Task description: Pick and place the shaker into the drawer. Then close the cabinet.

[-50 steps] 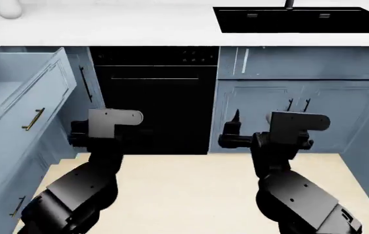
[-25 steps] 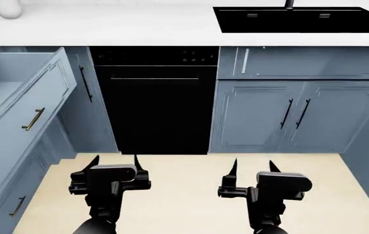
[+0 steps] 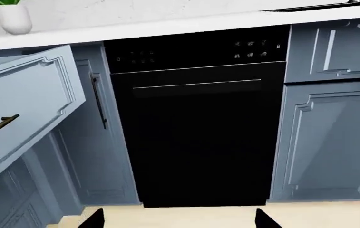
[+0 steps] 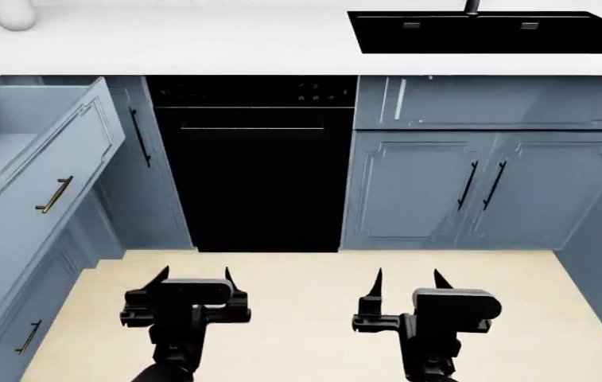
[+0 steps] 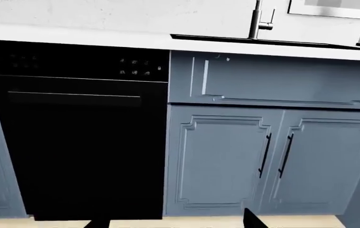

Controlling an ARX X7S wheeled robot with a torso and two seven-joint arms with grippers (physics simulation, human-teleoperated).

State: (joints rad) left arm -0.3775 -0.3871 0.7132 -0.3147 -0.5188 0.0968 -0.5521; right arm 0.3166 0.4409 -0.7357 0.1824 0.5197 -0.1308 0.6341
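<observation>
Blue-grey drawer (image 4: 25, 151) open, long axis toward robot

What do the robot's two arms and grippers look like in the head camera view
Both arms are matte black with blocky, boxy wrist housings. The left gripper and right gripper each end in two thin, pointed black fingers that taper to tips. Small screw-like details show on the housings. No cables, labels or coloured markings are visible.
</observation>
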